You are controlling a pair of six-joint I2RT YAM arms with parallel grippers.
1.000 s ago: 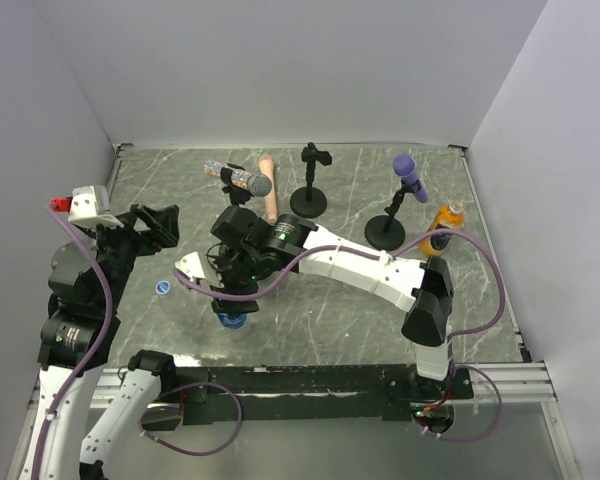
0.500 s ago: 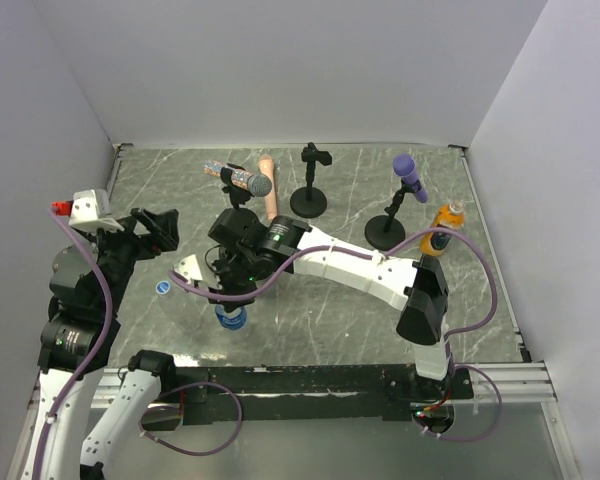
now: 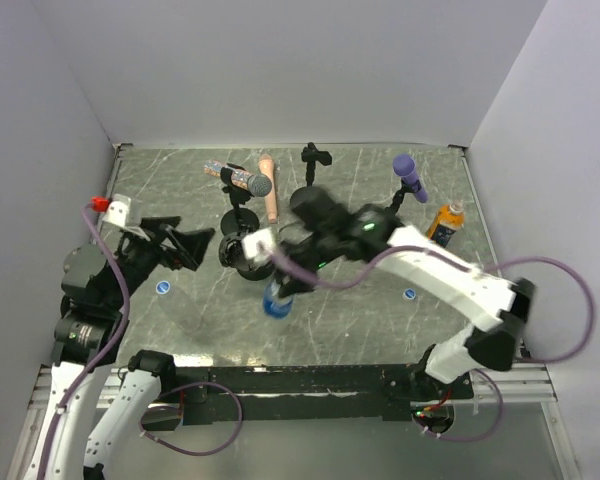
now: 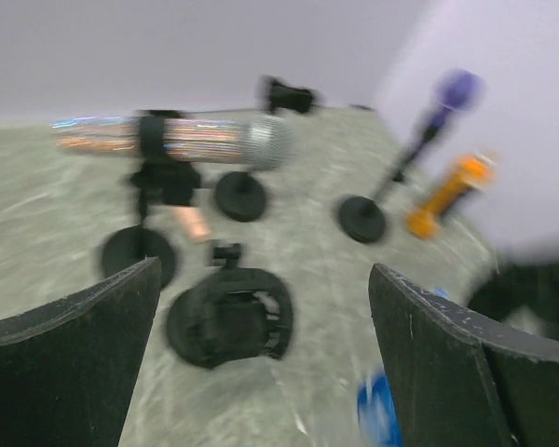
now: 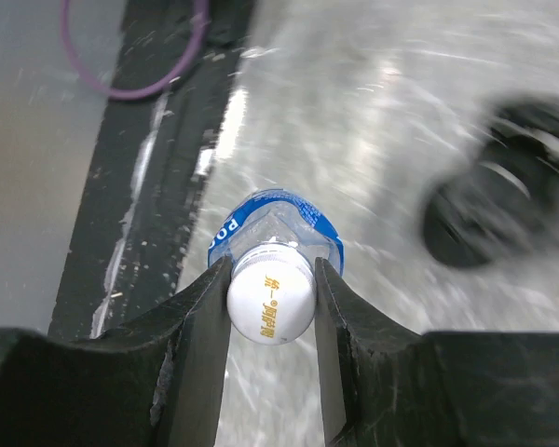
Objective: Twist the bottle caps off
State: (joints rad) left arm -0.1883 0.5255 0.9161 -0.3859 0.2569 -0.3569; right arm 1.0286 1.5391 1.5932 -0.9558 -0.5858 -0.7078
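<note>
Top view: right end effector (image 3: pixel 278 285) over blue bottle (image 3: pixel 276 301), mid-desk (image 3: pixel 360 330); left end effector (image 3: pixel 188 247) spread, empty, nearby.
Left wrist: fingers wide apart; bottle low right, blurred.
Right wrist: fingers pinch white cap (image 5: pixel 270 303). Step in hand: lifting bottle. Next move likely needs twist, with bottle steadied.

a white cap (image 5: pixel 270 300), round with yellow lettering on its top, sits on the neck of a clear bottle (image 5: pixel 279 219) with a blue label. the fingers of the right hand (image 5: pixel 270 272) pinch it on both sides. two small blue caps sit on clear standing bottles, well apart: the left blue cap (image 3: pixel 162 288) near the left side and the right blue cap (image 3: pixel 409 294) toward the right.
</note>
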